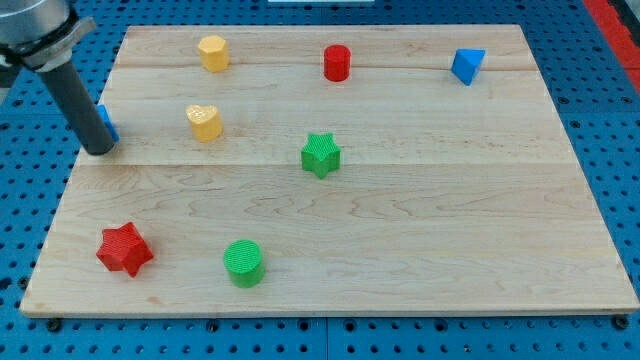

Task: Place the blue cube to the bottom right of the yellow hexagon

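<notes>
The blue cube point(106, 122) lies at the board's left edge, mostly hidden behind my rod. My tip point(99, 150) rests on the board right at the cube's lower left side, touching or nearly touching it. The yellow hexagon point(213, 52) stands near the view's top, up and to the right of the cube.
A yellow heart point(204, 122) lies right of the cube. A red cylinder point(337, 62) and a blue triangle point(467, 66) sit along the top. A green star point(321, 155) is mid-board. A red star point(124, 249) and a green cylinder point(243, 263) lie at the bottom left.
</notes>
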Robot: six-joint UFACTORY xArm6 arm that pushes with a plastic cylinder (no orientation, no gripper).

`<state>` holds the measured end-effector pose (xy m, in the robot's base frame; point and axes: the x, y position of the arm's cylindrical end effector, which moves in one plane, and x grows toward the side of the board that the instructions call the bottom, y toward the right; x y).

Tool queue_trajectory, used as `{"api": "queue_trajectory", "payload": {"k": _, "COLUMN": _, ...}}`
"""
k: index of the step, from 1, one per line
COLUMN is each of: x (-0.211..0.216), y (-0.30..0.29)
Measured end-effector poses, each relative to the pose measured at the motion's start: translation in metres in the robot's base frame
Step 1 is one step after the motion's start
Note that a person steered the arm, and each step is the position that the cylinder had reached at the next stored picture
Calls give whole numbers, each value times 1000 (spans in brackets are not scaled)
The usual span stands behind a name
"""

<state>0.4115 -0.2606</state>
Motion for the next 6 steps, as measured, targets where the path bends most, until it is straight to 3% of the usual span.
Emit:
{"api": "queue_trajectory", "payload": {"k": 1, "x": 24, "y": -8}}
{"api": "queue_trajectory", "payload": {"k": 2, "x": -1, "y": -44}}
{"api": "queue_trajectory", "payload": {"k": 3, "x": -24, "y": 44}}
{"api": "queue_trajectory", "payload": {"k": 4, "x": -75, "y": 88}}
{"api": "queue_trajectory", "payload": {"k": 6, "x": -78, "y": -27}}
